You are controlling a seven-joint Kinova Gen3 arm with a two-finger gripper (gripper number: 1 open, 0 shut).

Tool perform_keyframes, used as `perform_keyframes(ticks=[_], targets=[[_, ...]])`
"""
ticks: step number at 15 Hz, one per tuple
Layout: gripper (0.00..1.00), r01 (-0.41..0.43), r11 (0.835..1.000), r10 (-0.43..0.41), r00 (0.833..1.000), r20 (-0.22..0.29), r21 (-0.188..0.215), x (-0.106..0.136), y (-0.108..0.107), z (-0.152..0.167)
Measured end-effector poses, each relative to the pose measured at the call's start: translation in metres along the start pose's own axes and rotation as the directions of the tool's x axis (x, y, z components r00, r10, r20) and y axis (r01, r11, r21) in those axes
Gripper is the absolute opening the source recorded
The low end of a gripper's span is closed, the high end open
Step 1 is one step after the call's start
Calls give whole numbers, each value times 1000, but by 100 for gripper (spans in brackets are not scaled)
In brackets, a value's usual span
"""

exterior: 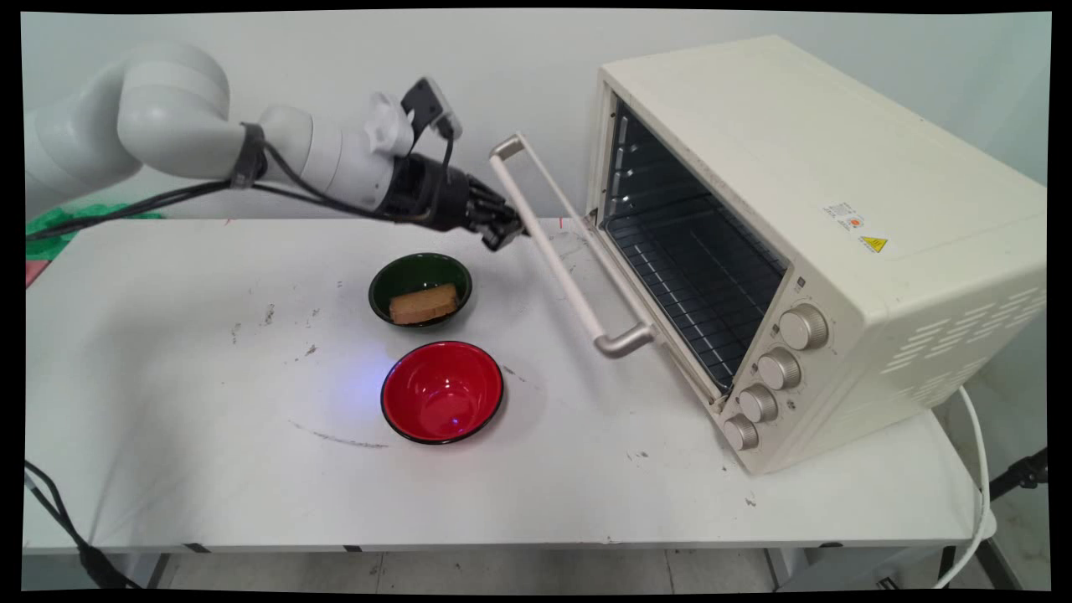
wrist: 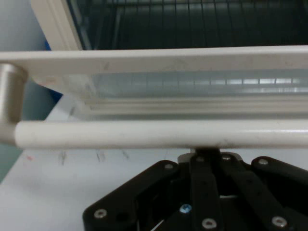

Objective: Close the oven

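My black gripper is shut, its tips pressed against the left side of the cream handle bar of the toaster oven. The oven door hangs about half open, tilted towards the table. In the hand view the handle bar runs across just above the closed fingertips, with the door's top frame and the wire rack beyond. Nothing is held between the fingers. Below the gripper stands a dark green bowl with a slice of bread in it.
An empty red bowl stands in front of the green one. The oven's knobs face the table's near left side. A white cord hangs off the right edge. Black cables trail from the arm.
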Motion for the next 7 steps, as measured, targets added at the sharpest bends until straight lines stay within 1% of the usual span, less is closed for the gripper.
perform_keyframes(ticks=[3, 7], targets=[[0, 27, 1000, -27, 999, -35, 6, 20, -1, -4], [0, 39, 999, -38, 997, -66, 7, 40, -1, -10]])
